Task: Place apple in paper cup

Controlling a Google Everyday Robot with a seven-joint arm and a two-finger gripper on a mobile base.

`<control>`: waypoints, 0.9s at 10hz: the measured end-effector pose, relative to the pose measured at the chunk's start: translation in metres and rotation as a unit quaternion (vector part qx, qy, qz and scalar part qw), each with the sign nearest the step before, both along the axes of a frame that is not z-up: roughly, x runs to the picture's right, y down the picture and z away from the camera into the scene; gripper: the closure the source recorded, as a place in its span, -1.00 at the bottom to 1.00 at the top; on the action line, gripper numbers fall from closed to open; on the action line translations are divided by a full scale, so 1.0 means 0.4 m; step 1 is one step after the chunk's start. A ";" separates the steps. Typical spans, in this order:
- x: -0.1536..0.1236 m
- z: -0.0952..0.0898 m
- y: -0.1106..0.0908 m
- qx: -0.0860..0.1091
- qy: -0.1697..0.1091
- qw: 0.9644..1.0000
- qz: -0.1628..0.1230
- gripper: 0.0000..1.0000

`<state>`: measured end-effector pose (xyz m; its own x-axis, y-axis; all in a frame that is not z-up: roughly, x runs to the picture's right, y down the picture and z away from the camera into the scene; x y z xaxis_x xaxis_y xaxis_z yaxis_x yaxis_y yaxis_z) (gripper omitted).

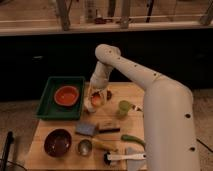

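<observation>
While my pincer [96, 101] hangs over the paper cup [95, 106], seemingly gripping the apple [96, 99], an off-centre release risks tipping the cup onto the worktop [115, 135].

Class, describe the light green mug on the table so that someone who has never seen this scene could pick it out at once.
Start at the wooden table and find the green tray holding an orange bowl at its back left. Move right past the robot's tool, which hangs just right of the tray, to the light green mug. It is the only pale green upright cup there.
</observation>
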<state>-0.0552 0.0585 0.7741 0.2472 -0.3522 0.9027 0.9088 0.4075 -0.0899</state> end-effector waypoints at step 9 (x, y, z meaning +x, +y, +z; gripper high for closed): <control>-0.012 0.035 -0.032 0.011 -0.011 1.000 -0.006 1.00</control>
